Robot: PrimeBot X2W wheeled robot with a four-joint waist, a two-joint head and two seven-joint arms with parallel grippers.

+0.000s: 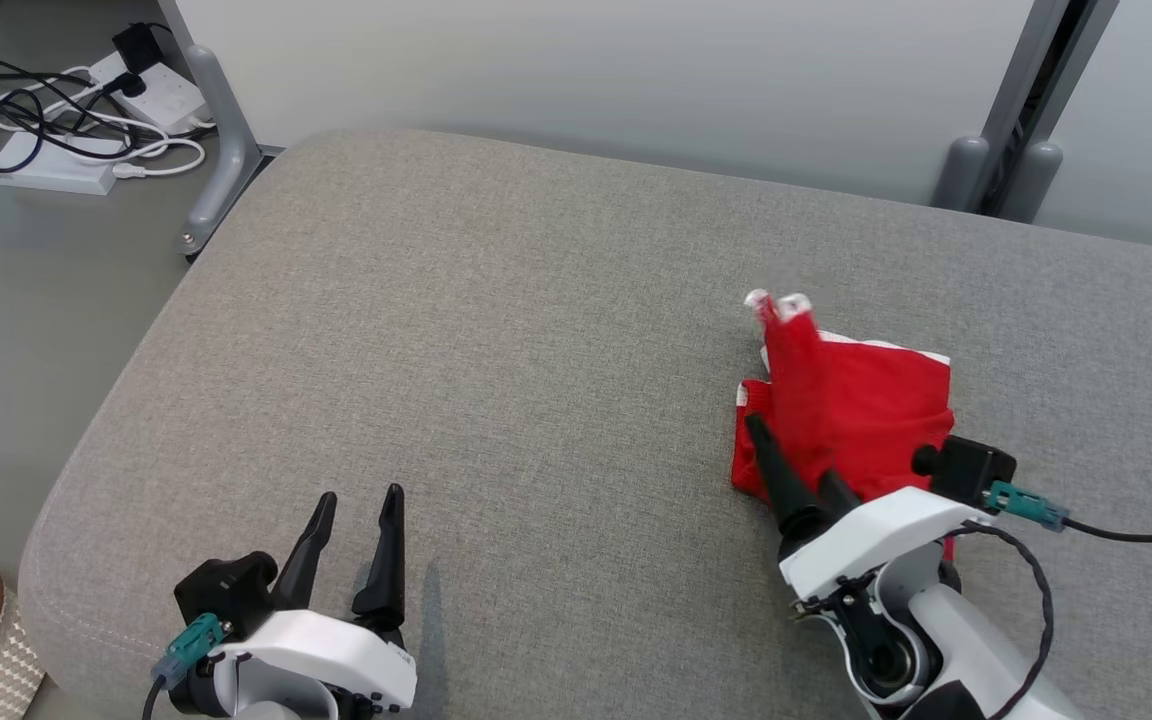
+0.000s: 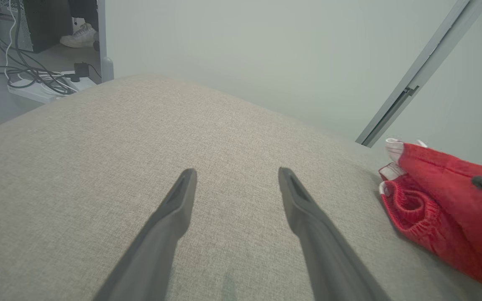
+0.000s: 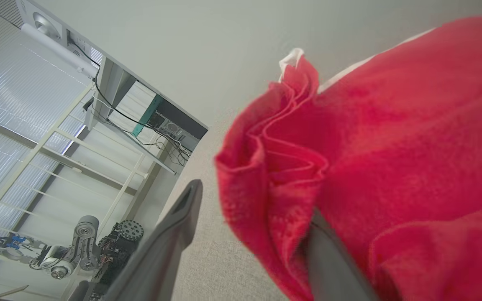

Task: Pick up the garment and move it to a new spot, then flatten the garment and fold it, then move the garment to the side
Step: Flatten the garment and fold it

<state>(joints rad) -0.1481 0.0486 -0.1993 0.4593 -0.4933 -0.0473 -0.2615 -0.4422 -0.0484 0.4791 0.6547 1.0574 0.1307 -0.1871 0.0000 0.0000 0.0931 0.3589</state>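
Two right fingers (image 3: 170,234) spread | red garment (image 3: 391,146) draped over one

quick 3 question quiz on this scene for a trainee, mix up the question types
1. True or false: the left hand is open and apart from the red garment.
2. Where does the garment lie? A the floor; B the grey cushion; C a white tray.
3. Fill in: the right hand has its jaws ____, with red cloth draped over one finger.

Key: 1 true; 2 B; 3 open.
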